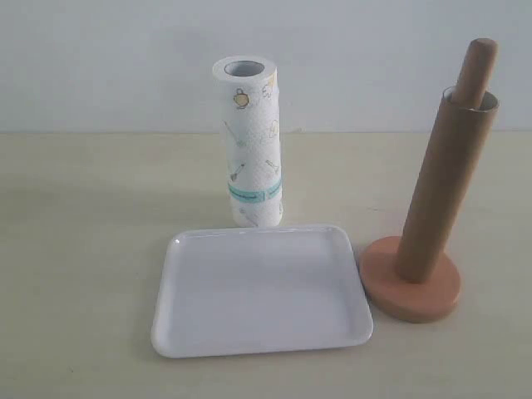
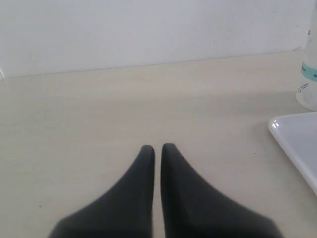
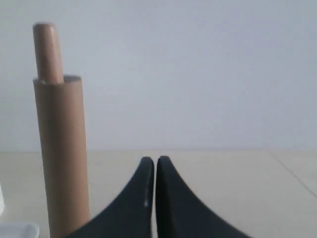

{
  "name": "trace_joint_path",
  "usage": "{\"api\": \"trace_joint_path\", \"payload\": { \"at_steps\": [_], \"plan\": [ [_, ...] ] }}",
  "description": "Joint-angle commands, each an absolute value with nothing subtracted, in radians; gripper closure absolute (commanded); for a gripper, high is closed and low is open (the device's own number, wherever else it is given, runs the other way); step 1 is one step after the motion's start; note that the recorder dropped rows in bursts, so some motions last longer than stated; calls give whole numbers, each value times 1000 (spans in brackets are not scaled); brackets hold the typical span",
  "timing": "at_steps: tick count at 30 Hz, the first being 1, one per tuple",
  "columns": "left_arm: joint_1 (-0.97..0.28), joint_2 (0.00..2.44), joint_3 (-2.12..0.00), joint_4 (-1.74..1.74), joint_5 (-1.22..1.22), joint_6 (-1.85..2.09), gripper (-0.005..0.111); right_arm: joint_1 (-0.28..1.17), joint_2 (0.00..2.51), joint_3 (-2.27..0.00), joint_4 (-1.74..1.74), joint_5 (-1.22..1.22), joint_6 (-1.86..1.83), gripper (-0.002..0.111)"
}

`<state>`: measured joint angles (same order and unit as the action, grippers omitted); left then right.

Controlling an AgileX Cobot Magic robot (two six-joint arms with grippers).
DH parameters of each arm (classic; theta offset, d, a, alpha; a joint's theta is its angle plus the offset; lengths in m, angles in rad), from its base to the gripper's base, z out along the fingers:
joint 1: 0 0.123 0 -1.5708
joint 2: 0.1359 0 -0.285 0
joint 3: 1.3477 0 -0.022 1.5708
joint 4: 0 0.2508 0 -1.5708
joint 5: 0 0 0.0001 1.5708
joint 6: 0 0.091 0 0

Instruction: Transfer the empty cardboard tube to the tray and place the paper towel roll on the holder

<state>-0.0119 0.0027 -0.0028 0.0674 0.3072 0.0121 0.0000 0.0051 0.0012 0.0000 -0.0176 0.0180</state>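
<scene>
The brown empty cardboard tube stands slipped over the pole of the wooden holder at the right; the pole's rounded tip sticks out above it. The printed paper towel roll stands upright behind the white tray, which has nothing on it. Neither gripper shows in the exterior view. My left gripper is shut and holds nothing, over bare table, with the tray's corner and the roll's edge off to one side. My right gripper is shut and holds nothing, beside the tube.
A pale wooden table carries everything, with a plain white wall behind it. Bare tabletop lies left of the tray and in front of it.
</scene>
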Motion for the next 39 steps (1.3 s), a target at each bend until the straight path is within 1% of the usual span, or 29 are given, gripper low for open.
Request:
{"api": "trace_joint_path", "payload": {
  "at_steps": [1,3,5,7,11,13,16,23,33,36,39],
  "plan": [
    [-10,0,0,62,303,17,103,-3,0,0,-10,-252,21,107],
    [-10,0,0,62,303,17,103,-3,0,0,-10,-323,21,107],
    [-10,0,0,62,303,17,103,-3,0,0,-10,-325,21,107],
    [-10,0,0,62,303,17,103,-3,0,-44,-10,-264,17,107],
    [-10,0,0,62,305,17,103,-3,30,-167,-10,-68,-35,107],
    [-10,0,0,62,305,17,103,-3,61,-210,-10,-23,-27,107],
    [-10,0,0,62,303,17,103,-3,75,-242,-10,-30,0,107],
    [-10,0,0,62,303,17,103,-3,75,-243,-10,-106,0,107],
    [-10,0,0,62,303,17,103,-3,75,-243,-10,-105,0,107],
    [-10,0,0,62,303,17,103,-3,81,-243,0,-70,80,107],
    [-10,0,0,62,303,17,103,-3,103,-237,0,21,263,107]
  ]
}}
